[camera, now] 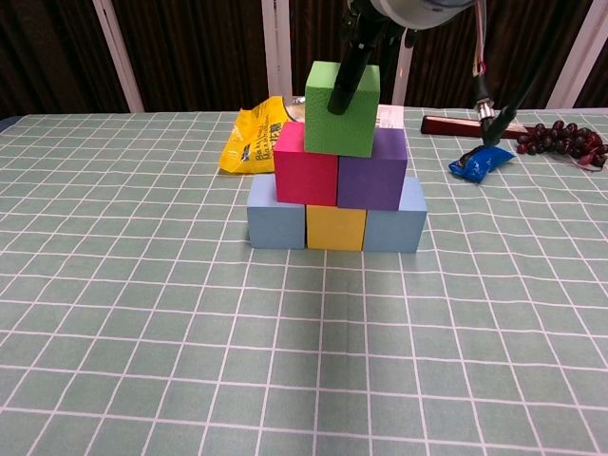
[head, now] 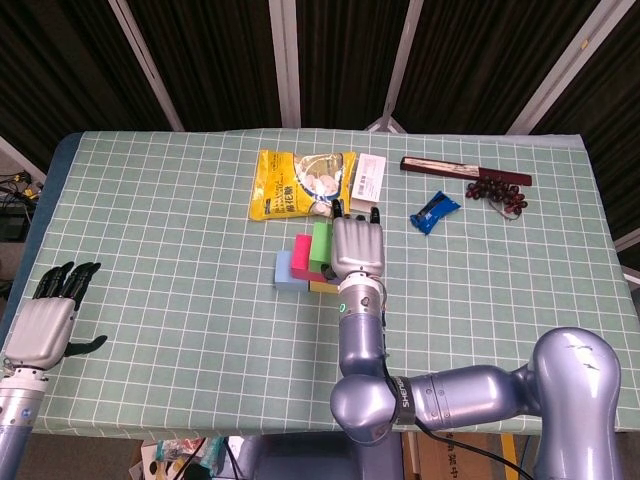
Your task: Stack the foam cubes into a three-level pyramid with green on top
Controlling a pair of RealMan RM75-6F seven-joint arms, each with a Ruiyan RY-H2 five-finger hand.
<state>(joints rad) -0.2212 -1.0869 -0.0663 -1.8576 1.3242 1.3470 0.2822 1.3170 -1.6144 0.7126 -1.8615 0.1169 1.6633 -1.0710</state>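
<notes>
Green cube [camera: 341, 107] tops pyramid – right hand [head: 357, 246] hides it overhead

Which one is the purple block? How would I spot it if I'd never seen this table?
Look to the middle of the green checked table, where a small pyramid of foam blocks stands in front of a yellow snack bag. The purple block is in the middle row, on the right, beside the pink block and under the green block. It is the only purple one.

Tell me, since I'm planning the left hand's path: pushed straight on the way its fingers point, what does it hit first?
Nothing, as far as the head view shows: the left hand points up bare table, left of the pyramid; depth is uncertain.
</notes>
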